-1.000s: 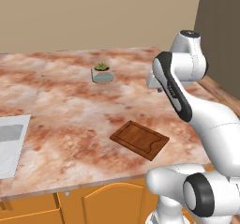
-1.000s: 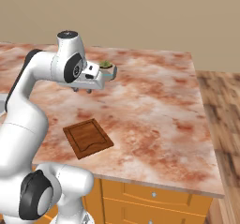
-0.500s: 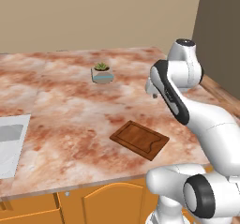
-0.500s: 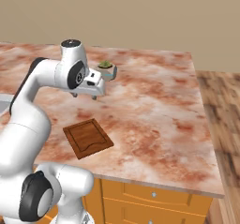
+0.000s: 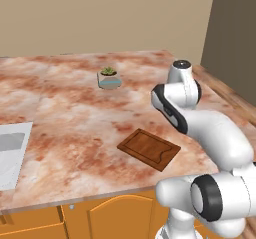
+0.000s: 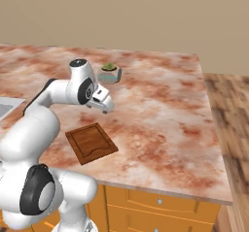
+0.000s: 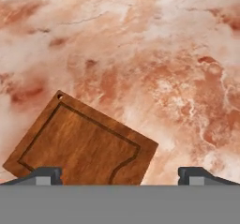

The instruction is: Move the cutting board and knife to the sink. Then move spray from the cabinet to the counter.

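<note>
Near the counter's front edge we see the flat, dark brown grooved wooden cutting board (image 5: 149,148) lying on the reddish-brown and cream marbled stone counter (image 5: 70,113), our two-finger gripper (image 7: 120,175) hovering spread wide above it, and farther back a small potted succulent (image 5: 108,78).

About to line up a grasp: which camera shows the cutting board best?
The hand view: the cutting board is close, its groove and corner hole plain, between the open end effector fingertips. The left base view shows the whole board on the counter near the front edge; so does the right base view, smaller.
</note>
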